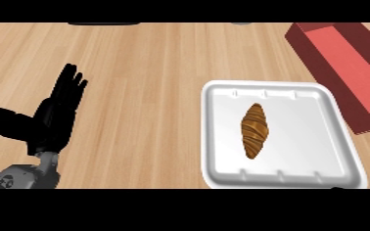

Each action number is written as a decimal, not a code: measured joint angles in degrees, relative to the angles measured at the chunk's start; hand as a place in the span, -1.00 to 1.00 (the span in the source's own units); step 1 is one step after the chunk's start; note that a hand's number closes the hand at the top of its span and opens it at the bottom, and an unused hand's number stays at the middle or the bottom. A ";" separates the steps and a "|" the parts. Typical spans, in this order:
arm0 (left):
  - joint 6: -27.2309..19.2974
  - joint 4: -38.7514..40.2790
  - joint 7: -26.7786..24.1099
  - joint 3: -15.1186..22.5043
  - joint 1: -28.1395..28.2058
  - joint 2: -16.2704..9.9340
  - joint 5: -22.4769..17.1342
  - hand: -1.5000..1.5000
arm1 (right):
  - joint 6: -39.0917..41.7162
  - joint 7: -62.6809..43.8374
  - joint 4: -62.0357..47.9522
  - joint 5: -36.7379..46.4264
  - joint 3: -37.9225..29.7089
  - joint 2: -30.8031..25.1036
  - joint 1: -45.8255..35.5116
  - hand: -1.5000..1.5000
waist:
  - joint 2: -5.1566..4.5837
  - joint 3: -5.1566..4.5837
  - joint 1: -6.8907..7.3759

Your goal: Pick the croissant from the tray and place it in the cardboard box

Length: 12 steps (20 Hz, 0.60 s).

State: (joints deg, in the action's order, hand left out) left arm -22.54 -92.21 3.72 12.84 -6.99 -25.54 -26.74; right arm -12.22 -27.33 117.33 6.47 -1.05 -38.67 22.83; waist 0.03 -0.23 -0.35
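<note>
1. Head view looks steeply down on a wooden worktop (145,68) with pale planks.
2. Left hand (54,115) shows near the worktop's left edge, above its grey forearm (29,176). Its fingers (71,85) are straight and close together, pointing up and away, with the thumb spread out to the left; they hold nothing and touch nothing (a resting, relaxed pose).
3. Right hand shows only as a dark tip at the bottom edge of this view, by the tray's near right corner.
4. White tray (224,166) sits toward the worktop's near right corner, well apart from the left hand.
5. Croissant (254,129) lies about in the middle of the tray, its long axis running from the near edge toward the far edge, clear of the tray's rim on every side.
6. Red box (339,63) lies open at the far right, along the worktop's right edge, just beside the tray's far right corner; whether the two touch cannot be told.
</note>
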 measured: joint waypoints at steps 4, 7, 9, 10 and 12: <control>0.25 -0.59 1.12 0.07 -0.33 0.53 1.22 0.00 | 4.07 -10.83 5.77 -2.48 0.51 -1.02 -3.87 -1.00 | -0.01 0.10 0.30; 1.16 1.30 0.85 -0.62 -1.33 1.69 1.79 0.00 | 5.34 -18.38 9.46 -2.95 1.89 -0.27 -8.48 -1.00 | -0.04 0.12 0.40; 1.56 0.92 0.88 -1.01 -0.58 2.28 2.50 0.00 | 6.25 -21.45 9.08 -2.63 2.78 0.93 -12.39 -1.00 | -0.05 0.16 0.55; 2.12 0.57 1.19 -1.73 -0.36 1.96 2.34 0.00 | 6.05 -23.31 8.83 -1.54 4.20 1.85 -14.45 -1.00 | -0.06 0.16 0.67; 1.97 -1.14 2.54 -2.12 -0.11 2.16 3.09 0.00 | 6.61 -26.10 8.13 0.08 5.88 3.38 -17.94 -1.00 | -0.05 0.19 0.74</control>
State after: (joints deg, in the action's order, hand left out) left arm -20.56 -93.35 6.26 10.72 -7.10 -23.38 -23.65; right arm -5.61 -53.43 125.46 6.55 4.83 -35.29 4.90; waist -0.02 -0.04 0.38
